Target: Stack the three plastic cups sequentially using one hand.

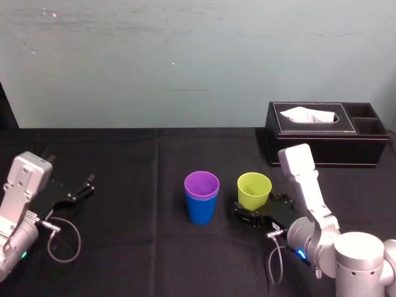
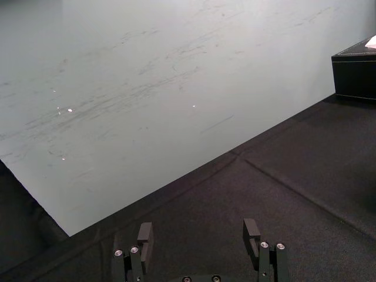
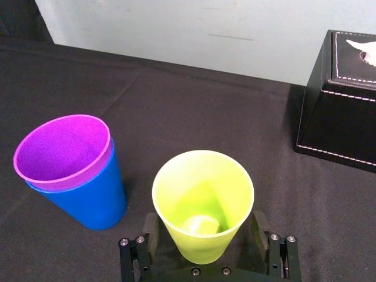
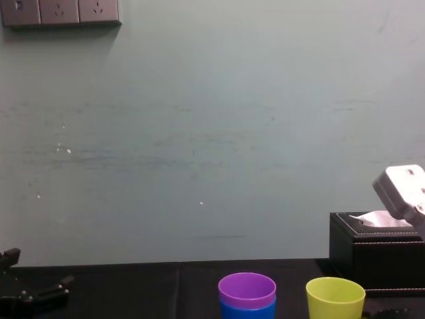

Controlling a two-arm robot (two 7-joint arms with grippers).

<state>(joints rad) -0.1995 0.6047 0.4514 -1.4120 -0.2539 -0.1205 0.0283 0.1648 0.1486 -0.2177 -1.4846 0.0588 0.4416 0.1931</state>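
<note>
— Where is the yellow-green cup [image 1: 254,189] relative to the working hand?

— It stands upright, mouth up, near the middle of the desk [image 1: 124,247], toward its right edge. The right hand [image 1: 255,211] has it between its fingers [image 3: 151,226], one on each side of the lower wall. In the right wrist view a dark gap shows on both sides, so I read the hand as released, straddling the cup rather than pinching it.

— And the other two?

— The purple cup [image 1: 202,185] sits nested inside the blue cup [image 1: 201,211], with only its rim showing above the blue one. That pair is also upright, just beside the yellow-green cup on the side toward the desk's left edge, and the two do not touch.

— So the move depends on that sideways offset?

— I think so. The cup would have to be gripped, lifted above the purple rim, carried a short way toward the left edge and lowered straight down, its axis kept vertical. The gap between the cups is bare cloth.

— Is anything in the way?

— The black tissue box [image 1: 328,133] sits at the far right corner, behind the hand and on the opposite side from the pair, so it should not interfere. The left hand [image 1: 86,185] rests by the left edge, well apart, fingers spread and holding nothing.
</note>
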